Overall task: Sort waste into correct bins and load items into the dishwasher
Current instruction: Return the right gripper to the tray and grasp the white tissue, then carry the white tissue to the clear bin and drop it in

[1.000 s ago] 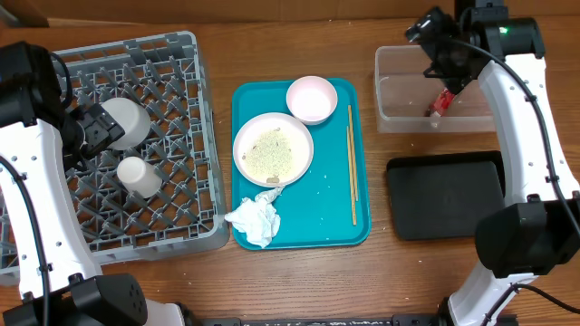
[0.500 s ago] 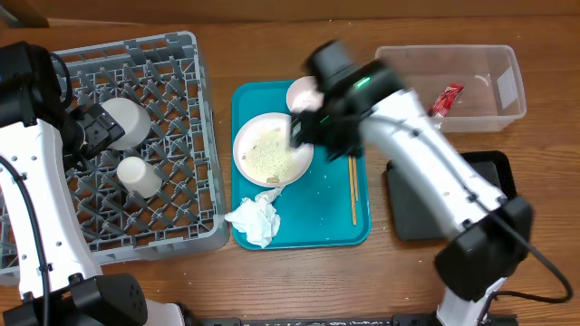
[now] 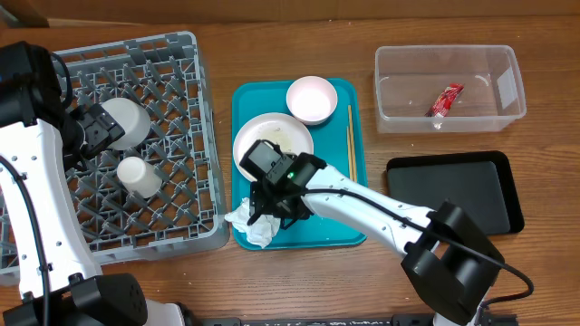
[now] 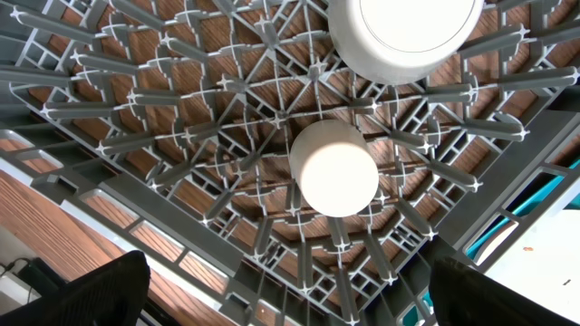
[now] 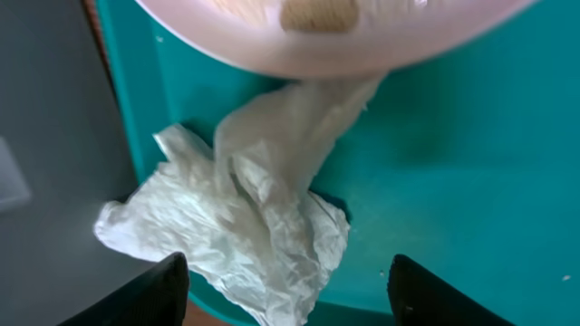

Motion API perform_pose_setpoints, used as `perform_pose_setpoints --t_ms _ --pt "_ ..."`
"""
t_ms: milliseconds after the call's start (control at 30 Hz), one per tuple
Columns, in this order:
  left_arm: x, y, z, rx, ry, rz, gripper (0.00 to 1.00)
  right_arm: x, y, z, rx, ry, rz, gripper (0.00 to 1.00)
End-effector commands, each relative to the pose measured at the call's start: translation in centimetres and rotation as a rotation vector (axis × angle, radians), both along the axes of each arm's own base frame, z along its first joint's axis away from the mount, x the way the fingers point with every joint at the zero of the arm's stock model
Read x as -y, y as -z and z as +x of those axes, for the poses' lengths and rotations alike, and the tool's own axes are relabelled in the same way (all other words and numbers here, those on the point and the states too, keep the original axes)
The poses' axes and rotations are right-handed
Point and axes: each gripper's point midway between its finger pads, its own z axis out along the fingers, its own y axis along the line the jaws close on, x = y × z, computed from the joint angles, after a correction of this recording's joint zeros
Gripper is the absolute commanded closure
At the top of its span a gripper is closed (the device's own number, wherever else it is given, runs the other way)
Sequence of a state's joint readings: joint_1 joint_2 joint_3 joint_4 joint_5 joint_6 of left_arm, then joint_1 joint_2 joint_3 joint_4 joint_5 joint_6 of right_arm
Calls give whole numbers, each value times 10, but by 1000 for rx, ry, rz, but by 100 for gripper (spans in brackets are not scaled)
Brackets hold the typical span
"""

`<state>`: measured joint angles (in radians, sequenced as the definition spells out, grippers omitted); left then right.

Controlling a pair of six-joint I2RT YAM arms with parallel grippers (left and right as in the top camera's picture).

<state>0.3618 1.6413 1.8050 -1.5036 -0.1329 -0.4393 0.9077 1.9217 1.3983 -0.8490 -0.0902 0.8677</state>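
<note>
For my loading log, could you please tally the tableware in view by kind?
Bowls: 2, pink bowl and grey-white bowl
Plate: 1
Cup: 1
Chopsticks: 1 pair
Total: 5

The table (image 3: 299,281) is grained wood, and the dish rack (image 3: 181,63) is dull grey plastic. The napkin (image 5: 245,226) is creased white paper on the smooth teal tray (image 5: 435,181) (plastic, by its faint sheen). At twelve o'clock from the matt black tray (image 3: 453,195), the clear tub (image 3: 507,109) is glossy plastic.
</note>
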Motion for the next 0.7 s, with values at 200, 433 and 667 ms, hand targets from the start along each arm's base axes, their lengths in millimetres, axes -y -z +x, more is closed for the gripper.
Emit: perform_pose_setpoints --t_ms 200,433,667 --pt "-2 1 0 -8 -11 10 0 -13 25 -23 -26 39 -9 46" --pt "-2 1 0 -8 -11 10 0 -11 22 -21 -26 42 -7 89" --pt "-2 1 0 -8 -11 10 0 2 -20 2 -8 93 9 96"
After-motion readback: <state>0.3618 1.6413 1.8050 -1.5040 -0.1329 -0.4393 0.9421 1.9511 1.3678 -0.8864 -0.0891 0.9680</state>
